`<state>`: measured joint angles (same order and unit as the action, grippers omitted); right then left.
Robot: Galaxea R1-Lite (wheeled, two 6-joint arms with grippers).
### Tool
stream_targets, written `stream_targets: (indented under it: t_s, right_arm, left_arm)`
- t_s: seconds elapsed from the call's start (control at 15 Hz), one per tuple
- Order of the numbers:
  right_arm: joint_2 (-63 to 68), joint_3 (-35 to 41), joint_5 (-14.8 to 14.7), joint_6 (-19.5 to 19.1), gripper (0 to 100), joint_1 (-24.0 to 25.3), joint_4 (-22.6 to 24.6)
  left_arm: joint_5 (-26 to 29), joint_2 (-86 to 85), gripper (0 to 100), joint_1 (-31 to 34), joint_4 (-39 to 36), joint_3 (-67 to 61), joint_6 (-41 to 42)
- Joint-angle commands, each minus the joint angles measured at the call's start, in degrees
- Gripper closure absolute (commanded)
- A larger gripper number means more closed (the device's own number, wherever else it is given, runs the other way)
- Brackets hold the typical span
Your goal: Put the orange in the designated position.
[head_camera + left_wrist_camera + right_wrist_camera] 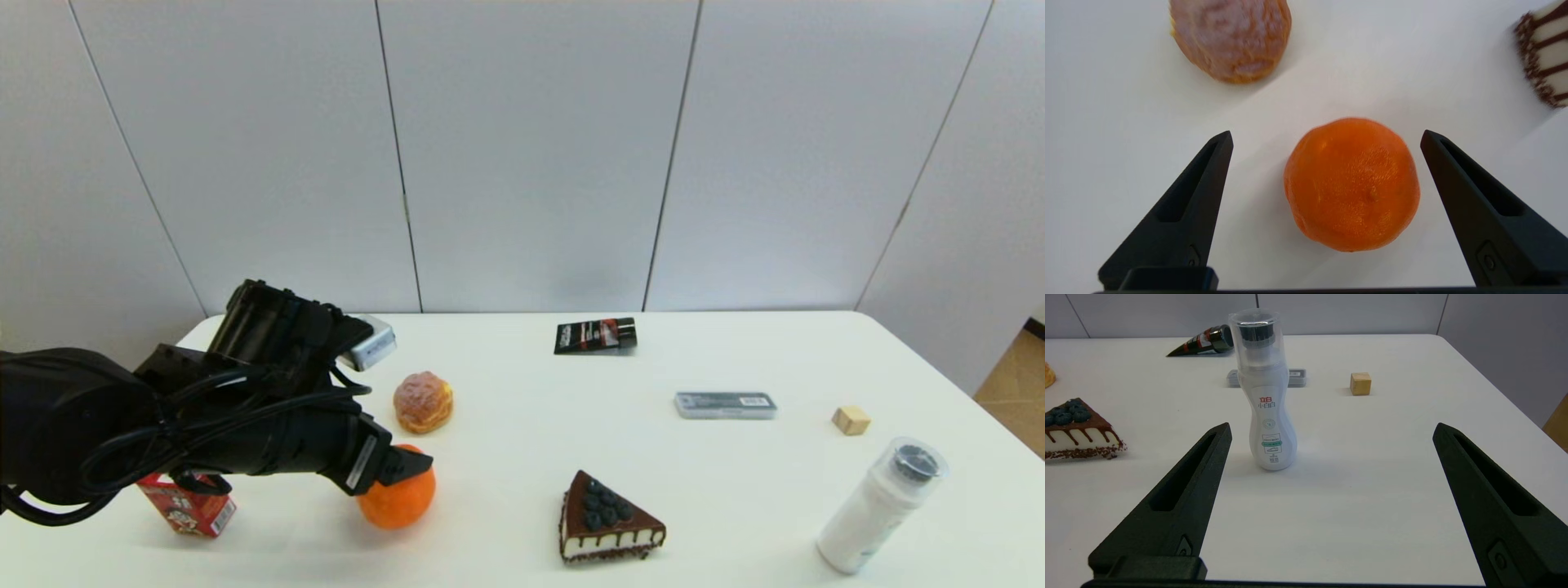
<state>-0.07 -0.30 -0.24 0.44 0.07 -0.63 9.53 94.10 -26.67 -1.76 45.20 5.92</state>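
My left pincer (1327, 136) hangs spread wide above the round bright orange fruit (1351, 183), untouched on the white bench (1106, 122); next I judge: lower, then clench.

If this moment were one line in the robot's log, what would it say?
stage: reaching | left pincer: open, over the orange, not gripping | orange: on the table, near the cream puff | right pincer: open, idle

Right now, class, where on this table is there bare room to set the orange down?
Bare: the centre between cream puff, cake slice and grey case. Crowded: near-left, where the open left pincer straddles the orange beside the red carton.
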Motion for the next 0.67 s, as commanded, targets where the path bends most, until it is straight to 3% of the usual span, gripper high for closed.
stream_targets:
  t_s: [0.07, 0.67]
  right_arm:
    - [0.1, 0.0, 0.0, 0.0, 0, 0.0, 0.0]
    - [0.1, 0.0, 0.0, 0.0, 0, 0.0, 0.0]
  left_arm:
    - [0.0, -3.5, 0, 1.3, 0.0, 2.9, 0.1]
    - [-0.2, -17.8, 0, 11.1, 0.2, 4.8, 1.7]
